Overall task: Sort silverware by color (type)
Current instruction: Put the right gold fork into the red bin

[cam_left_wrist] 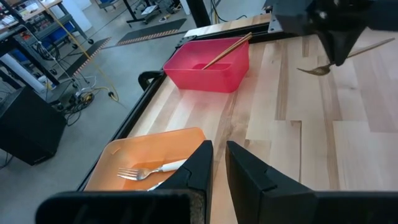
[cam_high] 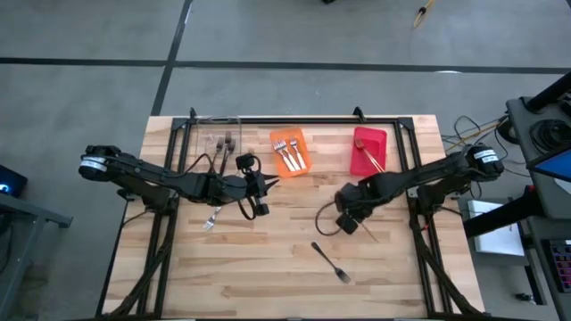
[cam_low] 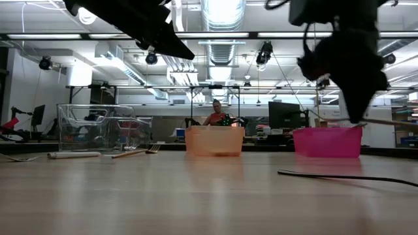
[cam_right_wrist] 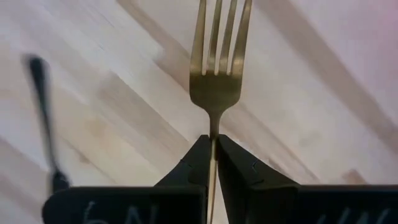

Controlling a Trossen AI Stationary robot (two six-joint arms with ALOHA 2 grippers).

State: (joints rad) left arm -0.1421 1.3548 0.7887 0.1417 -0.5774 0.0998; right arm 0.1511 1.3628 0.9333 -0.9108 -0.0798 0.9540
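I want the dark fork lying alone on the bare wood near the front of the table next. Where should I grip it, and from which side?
Take the slim dark metal fork at mid-handle, coming straight down from above. It lies flat and diagonal on the wooden table, so set the fingers across that line. The right gripper, nearer to it, holds a gold fork; the left gripper is free.

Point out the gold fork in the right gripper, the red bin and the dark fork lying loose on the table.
gold fork (cam_right_wrist: 216, 93), right wrist view, neck below tines.
red bin (cam_high: 368, 152), high view, floor.
dark fork (cam_high: 332, 262), high view, mid-handle.
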